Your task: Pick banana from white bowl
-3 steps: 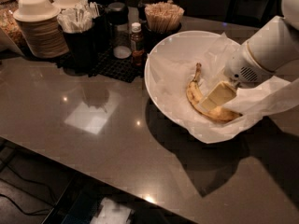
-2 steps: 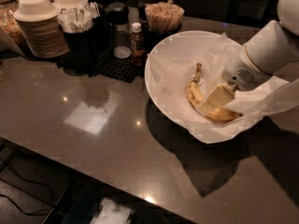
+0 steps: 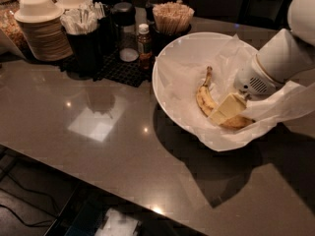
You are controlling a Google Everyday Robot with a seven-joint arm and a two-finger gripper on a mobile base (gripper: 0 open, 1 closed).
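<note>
The banana [image 3: 204, 98], yellow with brown streaks and a brownish stem pointing to the back, lies in the white bowl [image 3: 173, 53], a large shallow bowl lined with crinkled white paper, at the right of the counter. My gripper [image 3: 227, 111] reaches down into the bowl from the right and is over the banana's middle, its near end showing. The white arm and wrist [image 3: 275, 63] hang over the bowl's right side and hide that part of it.
A stack of small off-white disposable bowls [image 3: 40, 27] stands at the back left. Beside it are a black holder with wrapped packets [image 3: 84, 28], a small brown bottle [image 3: 144, 43] and a cup of wooden stirrers [image 3: 172, 17] on a black mat. The counter's front edge runs diagonally below.
</note>
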